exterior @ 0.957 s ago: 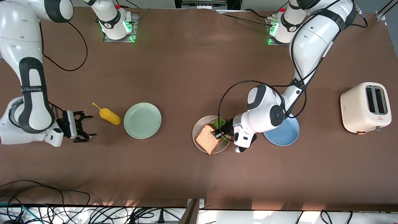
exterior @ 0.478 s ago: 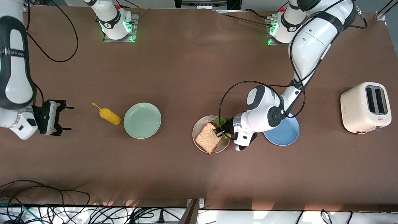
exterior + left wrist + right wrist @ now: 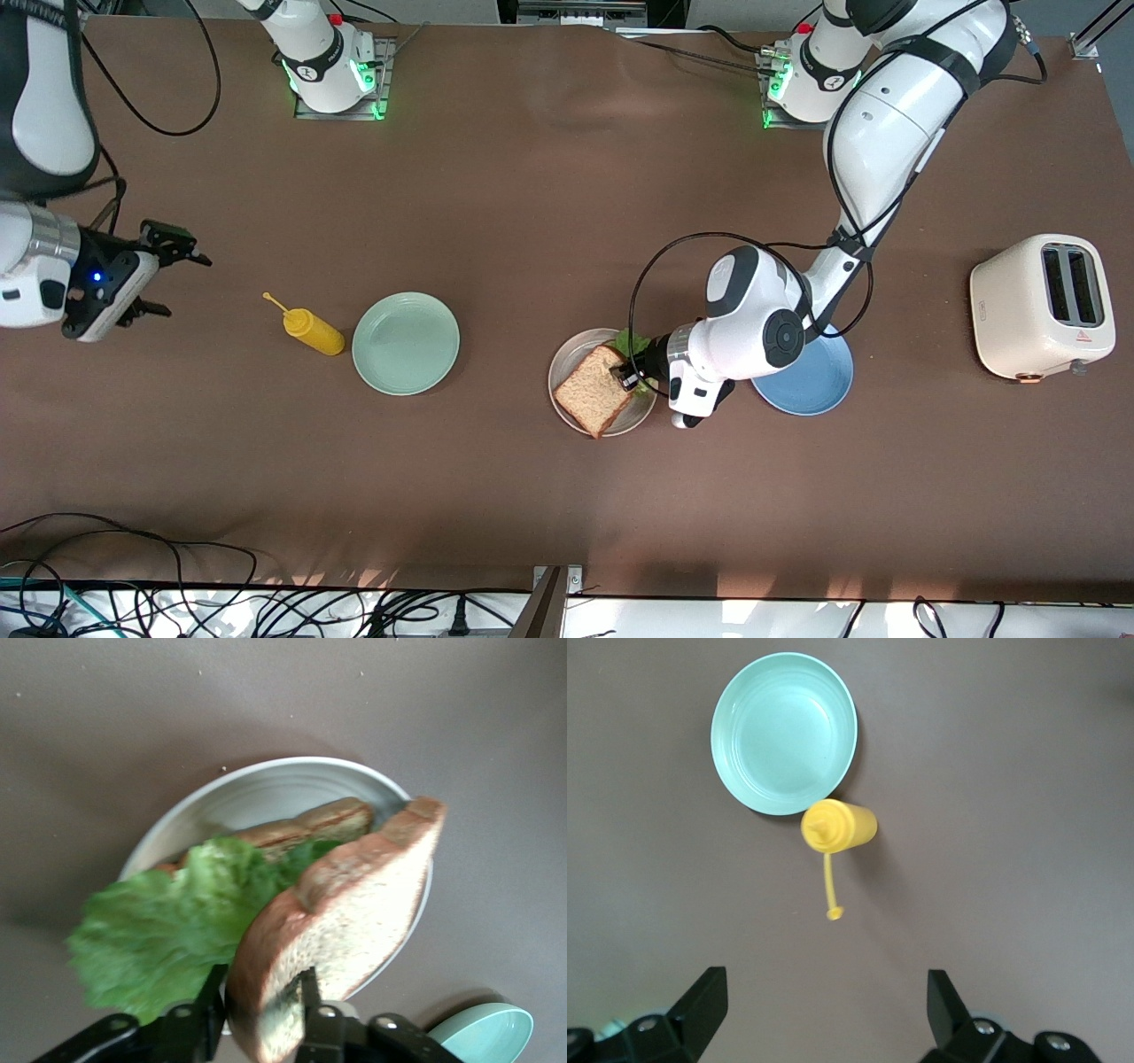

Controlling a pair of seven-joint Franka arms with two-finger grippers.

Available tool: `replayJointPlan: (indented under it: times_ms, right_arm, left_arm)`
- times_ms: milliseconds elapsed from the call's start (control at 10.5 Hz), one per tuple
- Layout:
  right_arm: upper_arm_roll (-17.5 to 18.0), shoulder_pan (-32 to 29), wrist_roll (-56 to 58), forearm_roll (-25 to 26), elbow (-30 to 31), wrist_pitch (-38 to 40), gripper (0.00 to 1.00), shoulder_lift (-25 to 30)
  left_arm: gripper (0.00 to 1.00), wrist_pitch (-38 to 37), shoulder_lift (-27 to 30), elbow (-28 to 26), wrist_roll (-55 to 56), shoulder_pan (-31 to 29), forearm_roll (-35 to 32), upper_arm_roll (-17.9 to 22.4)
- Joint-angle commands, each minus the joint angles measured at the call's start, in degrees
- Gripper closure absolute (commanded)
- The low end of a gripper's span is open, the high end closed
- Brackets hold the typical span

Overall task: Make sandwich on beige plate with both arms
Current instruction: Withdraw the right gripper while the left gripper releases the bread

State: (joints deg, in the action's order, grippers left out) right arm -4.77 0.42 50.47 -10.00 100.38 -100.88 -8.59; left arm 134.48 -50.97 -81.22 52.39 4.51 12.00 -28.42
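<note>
At the beige plate [image 3: 567, 383], the left gripper [image 3: 628, 376] is opening and letting go of one edge of the top slice of toast [image 3: 592, 392], which is tilted against the rest of the sandwich, with one corner hanging over the plate's rim on the side nearer the front camera. In the left wrist view the fingers [image 3: 308, 992] are opening on both sides of the slice [image 3: 354, 930]; beneath it a green lettuce leaf [image 3: 168, 921] spills over the plate's rim [image 3: 266, 780], and a second slice [image 3: 310, 821] lies flat in the plate. The blue plate [image 3: 819, 385] sits just beside, toward the left arm's end of the table, holding nothing, and a cream toaster [image 3: 1045, 306] stands near that end. Toward the right arm's end, the mint-green plate [image 3: 406, 343] also holds nothing, with a yellow squeeze bottle [image 3: 310, 330] lying beside it. The right gripper [image 3: 159, 283] hangs over bare table, fingers spread wide, carrying nothing
</note>
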Motion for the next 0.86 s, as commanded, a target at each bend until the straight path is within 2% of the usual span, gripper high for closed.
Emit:
replayJointPlan:
  times_ms: [0, 191, 574, 765]
  right_arm:
    - [2.21, 0.54, -16.47, 2.53, 3.60, 0.85, 0.00, 6.29]
    - [3.97, 1.24, -28.71, 2.61, 5.26, 0.95, 0.00, 9.98]
    - [4.59, 4.14, -40.61, 5.76, 4.39, 1.03, 0.00, 12.98]
    - [4.50, 4.32, -41.07, 7.35, 1.42, 3.22, 0.00, 12.81]
  left_arm:
    - [0.12, -1.93, 0.70, -0.43, -0.45, -0.20, 0.83, 1.26]
    - [0.01, -4.13, 0.70, -0.34, -0.89, -0.11, -1.26, 2.05]
    - [0.00, -10.53, 1.49, 0.36, -2.82, -2.66, -1.72, 2.14]
    - [0.00, -15.27, 3.76, 0.53, -3.00, -5.11, -1.89, 1.88]
